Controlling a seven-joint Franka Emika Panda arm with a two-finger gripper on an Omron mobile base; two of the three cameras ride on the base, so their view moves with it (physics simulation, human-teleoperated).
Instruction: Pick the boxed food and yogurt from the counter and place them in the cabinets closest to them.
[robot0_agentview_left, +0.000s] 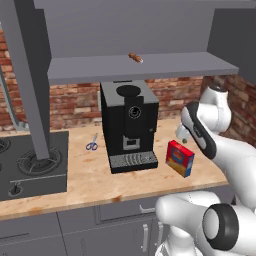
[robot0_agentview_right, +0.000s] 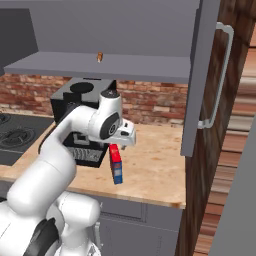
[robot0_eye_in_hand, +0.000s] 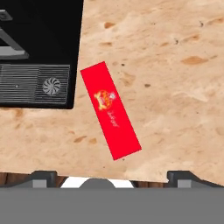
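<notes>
You've got bare counter (robot0_eye_in_hand: 175, 87) right of the red box (robot0_eye_in_hand: 110, 110); coffee machine (robot0_agentview_left: 129, 125) crowds its left (close, not touching), shelf (robot0_agentview_left: 145, 66) overhead.

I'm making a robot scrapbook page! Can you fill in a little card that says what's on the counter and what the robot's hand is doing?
Hand: open, above the box, holding nothing
Boxed food: red carton standing on edge, right of the coffee machine
Coffee machine: black, on the counter
Scissors: blue-handled, left of the machine
Cabinet shelf: door open, one small brown item on it
Stove: far left
</notes>
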